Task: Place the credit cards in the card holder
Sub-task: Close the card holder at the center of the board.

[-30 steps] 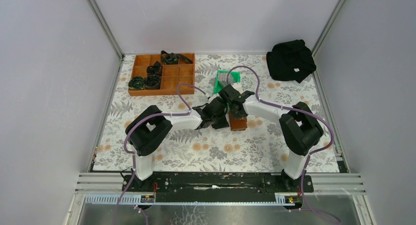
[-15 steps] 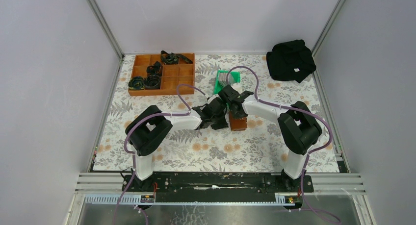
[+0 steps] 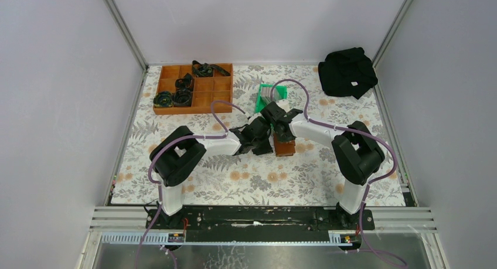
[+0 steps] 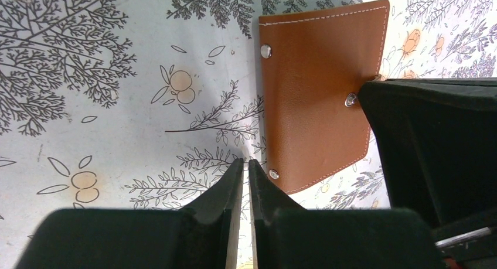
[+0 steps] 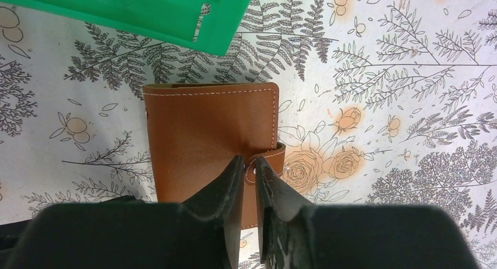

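- Card holder point(image 3: 285, 148) lies closed and flat on the flowered counter point(image 3: 234, 181), mid-counter, between the two arms' tips.
- Left end effector point(image 4: 245, 163): fingers pressed almost together, only a sliver of gap, nothing in it. It sits low, just beside the holder's left edge near a corner rivet; I can't tell whether it touches.
- Right end effector point(image 5: 250, 162): fingers drawn close over the holder's near right part, with the snap on the strap showing in the gap. I cannot tell whether they actually grip the strap.
- Green bin point(image 3: 276, 92) sits just beyond the holder on the far side. A grey stack of cards point(image 3: 266, 94) stands in it.
- Wooden tray point(image 3: 193, 111) at far left holds black coiled items.
- Black cloth point(image 3: 347, 71) is bunched at the far right corner.
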`<move>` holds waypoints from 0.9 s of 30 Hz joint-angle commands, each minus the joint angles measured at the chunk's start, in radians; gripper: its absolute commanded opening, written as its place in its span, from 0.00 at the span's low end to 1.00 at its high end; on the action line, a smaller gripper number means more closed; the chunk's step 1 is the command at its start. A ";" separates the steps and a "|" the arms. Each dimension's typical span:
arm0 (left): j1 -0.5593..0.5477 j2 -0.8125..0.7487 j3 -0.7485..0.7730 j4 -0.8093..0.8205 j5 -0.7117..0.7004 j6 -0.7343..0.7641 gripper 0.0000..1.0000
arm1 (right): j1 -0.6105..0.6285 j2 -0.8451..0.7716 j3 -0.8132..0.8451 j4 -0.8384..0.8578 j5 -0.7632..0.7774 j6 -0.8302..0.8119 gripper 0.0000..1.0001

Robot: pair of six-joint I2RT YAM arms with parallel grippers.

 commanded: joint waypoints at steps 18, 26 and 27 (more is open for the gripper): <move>0.008 -0.025 -0.018 0.053 0.014 0.023 0.14 | 0.044 0.006 0.002 -0.064 0.064 0.037 0.29; 0.010 -0.025 -0.025 0.058 0.018 0.023 0.14 | 0.046 0.017 -0.001 -0.072 0.072 0.046 0.28; 0.012 -0.025 -0.025 0.058 0.019 0.023 0.14 | 0.046 0.016 -0.002 -0.073 0.074 0.047 0.27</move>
